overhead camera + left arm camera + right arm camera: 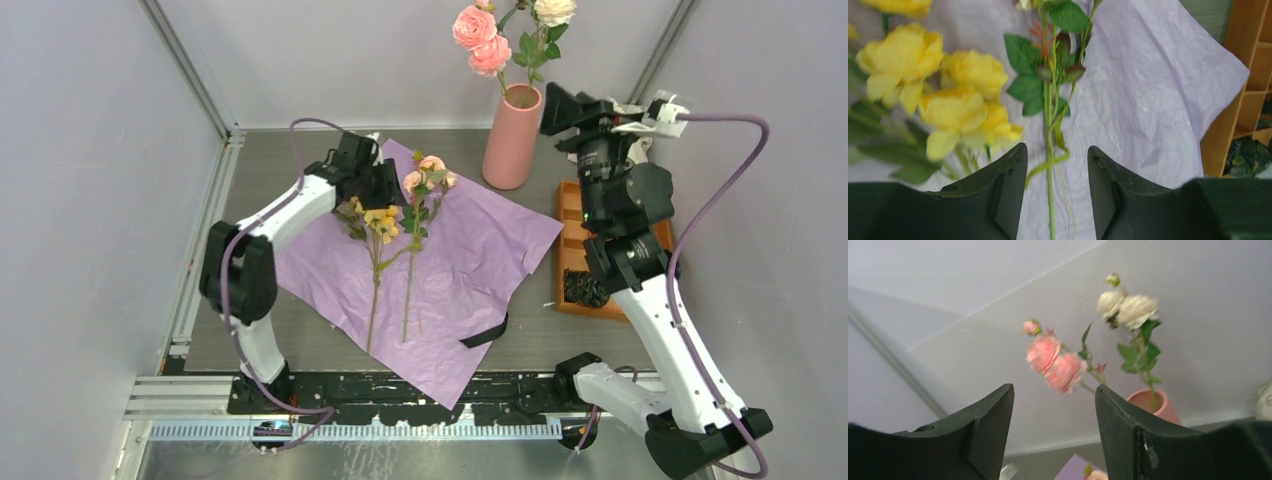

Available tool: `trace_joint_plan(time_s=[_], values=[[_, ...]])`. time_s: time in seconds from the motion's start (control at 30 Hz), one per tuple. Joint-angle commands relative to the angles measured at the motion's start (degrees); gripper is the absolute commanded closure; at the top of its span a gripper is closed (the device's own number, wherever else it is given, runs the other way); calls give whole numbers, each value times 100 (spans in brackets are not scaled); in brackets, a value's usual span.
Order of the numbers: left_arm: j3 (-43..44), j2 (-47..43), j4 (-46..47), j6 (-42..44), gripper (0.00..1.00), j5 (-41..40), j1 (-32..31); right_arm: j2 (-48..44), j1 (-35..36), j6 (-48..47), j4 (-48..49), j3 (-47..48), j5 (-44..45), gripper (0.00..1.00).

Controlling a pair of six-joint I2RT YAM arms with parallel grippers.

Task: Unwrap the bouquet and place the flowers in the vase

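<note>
Top external view is showing the lilac paper point(480, 250) lying spread flat on the tabletop point(560, 340), with a black ribbon point(486, 333) lying at its near edge. Two loose flowers are lying side by side on the paper, with their heads toward the far side. One is carrying yellow blooms point(380, 218), and the one to its right is carrying peach blooms point(428, 172). The vase point(512, 140) is standing upright just beyond the far right corner of the paper. Pink blooms point(480, 40) and cream blooms point(553, 10) are already standing in it. An orange tray point(572, 250) is sitting to the right of the paper, near the vase. The left end effector point(1057, 155) is hovering low over the lying flowers, close to their heads. Its jaws are standing apart, and in the left wrist view a thin green stem point(1049, 200) is showing through the gap without the fingers pressing on it, so it is holding nothing. The right end effector point(1054, 395) is hanging high to the right of the vase's mouth and pointing toward the blooms there. Its jaws are standing wide apart with nothing between them.
</note>
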Motion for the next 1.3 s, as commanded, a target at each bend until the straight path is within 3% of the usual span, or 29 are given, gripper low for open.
trace_joint_plan(time_s=[0.0,0.2,0.43,0.7,0.77,1.0,1.27], values=[[891,959,-3,81,52,-86,-123,-145,341,842,-690,-619,-772,34],[2054,2141,-616,143,55,-593,-222,-241,838,742,-1344,-1018,-564,34],[2697,2834,-820,84,62,-787,-220,-303,1050,984,-1664,-1523,-635,33],[3096,3394,-653,-68,66,-343,-230,-87,1173,1023,-1825,-1908,-716,33],[3178,3493,-609,-131,70,-235,-233,64,1221,1042,-1821,-1926,-746,33],[2970,3188,-403,-111,97,-184,-229,639,1263,1185,-1763,-1952,-830,33],[2444,2131,-134,4,99,-164,-227,1379,1263,1150,-1645,-1748,-796,32]])
